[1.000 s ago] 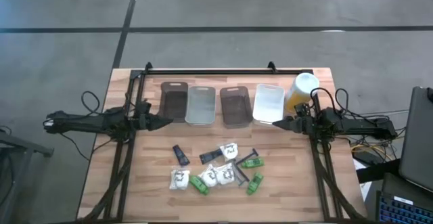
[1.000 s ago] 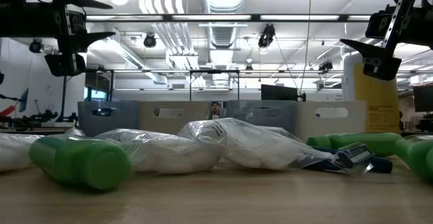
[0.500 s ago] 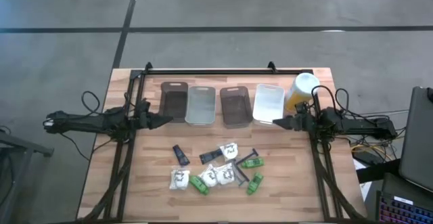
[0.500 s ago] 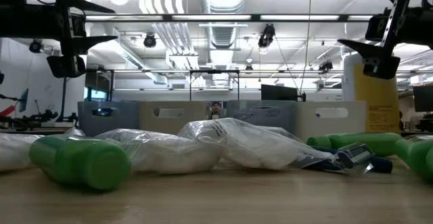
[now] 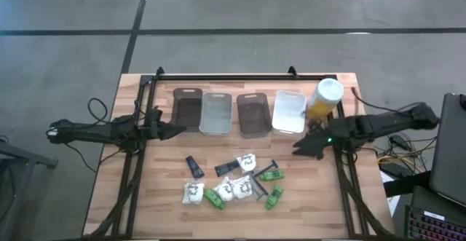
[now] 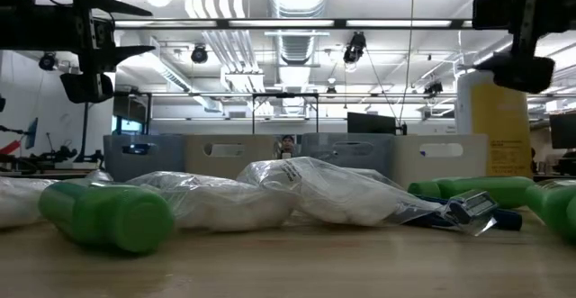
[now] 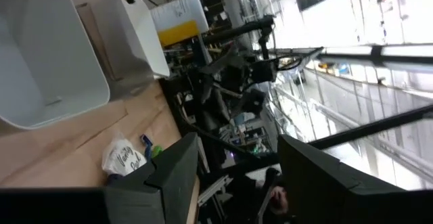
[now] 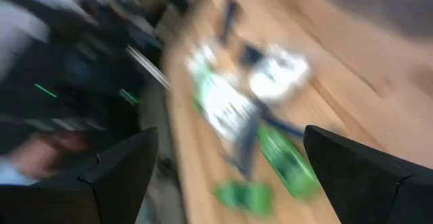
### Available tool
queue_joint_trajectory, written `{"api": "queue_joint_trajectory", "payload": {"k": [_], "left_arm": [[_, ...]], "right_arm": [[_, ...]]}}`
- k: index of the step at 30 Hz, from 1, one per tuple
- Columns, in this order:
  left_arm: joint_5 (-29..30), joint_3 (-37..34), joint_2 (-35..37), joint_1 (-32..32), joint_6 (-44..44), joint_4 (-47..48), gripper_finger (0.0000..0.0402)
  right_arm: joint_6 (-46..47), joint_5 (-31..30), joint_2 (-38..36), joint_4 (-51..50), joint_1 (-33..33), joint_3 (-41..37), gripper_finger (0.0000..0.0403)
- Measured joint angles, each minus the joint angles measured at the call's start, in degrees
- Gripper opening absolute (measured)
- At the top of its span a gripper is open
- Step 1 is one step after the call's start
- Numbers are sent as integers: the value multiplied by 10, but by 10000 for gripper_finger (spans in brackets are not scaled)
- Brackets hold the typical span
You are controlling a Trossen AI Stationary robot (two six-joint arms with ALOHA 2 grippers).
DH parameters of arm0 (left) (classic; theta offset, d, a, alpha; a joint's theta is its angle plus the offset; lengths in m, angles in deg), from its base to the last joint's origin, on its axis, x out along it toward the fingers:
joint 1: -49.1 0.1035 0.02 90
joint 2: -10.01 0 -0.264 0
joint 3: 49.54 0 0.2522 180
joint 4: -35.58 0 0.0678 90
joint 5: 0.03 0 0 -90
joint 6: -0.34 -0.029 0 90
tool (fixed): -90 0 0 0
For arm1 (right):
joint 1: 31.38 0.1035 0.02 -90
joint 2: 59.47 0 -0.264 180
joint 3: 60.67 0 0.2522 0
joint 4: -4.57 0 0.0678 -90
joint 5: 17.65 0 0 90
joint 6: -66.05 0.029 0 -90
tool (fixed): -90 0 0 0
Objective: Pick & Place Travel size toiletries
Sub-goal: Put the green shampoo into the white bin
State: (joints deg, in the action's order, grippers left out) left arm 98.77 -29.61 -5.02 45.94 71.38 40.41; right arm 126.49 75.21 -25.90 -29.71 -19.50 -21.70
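The right gripper [image 5: 297, 148], fingers apart, hangs near the bench's [image 5: 160, 197] right edge beside the toiletries [image 5: 233, 180]; left gripper [image 5: 182, 129] likewise apart

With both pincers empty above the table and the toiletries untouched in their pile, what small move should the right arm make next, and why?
Probably carry the right pincer on toward the pile and lower it over the nearest item, the green bottle at the pile's right edge. Its jaws are open and empty, it points at the toiletries, and nothing lies between. The left pincer waits by the dark tray.
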Motion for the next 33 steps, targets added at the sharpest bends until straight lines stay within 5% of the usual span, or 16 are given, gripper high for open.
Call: {"api": "queue_joint_trajectory", "payload": {"k": [6,16,26,33], "left_arm": [[-52,0,0,0,-10,8,209],[-105,0,0,0,-44,57,209],[-131,0,0,0,-82,92,209],[-141,0,0,0,-83,90,209]], "right_arm": [[-33,-9,201,-108,62,101,364],[-227,-30,488,-161,93,253,363],[-385,-37,636,-203,110,377,363],[-406,-46,687,-232,142,419,363]]}}
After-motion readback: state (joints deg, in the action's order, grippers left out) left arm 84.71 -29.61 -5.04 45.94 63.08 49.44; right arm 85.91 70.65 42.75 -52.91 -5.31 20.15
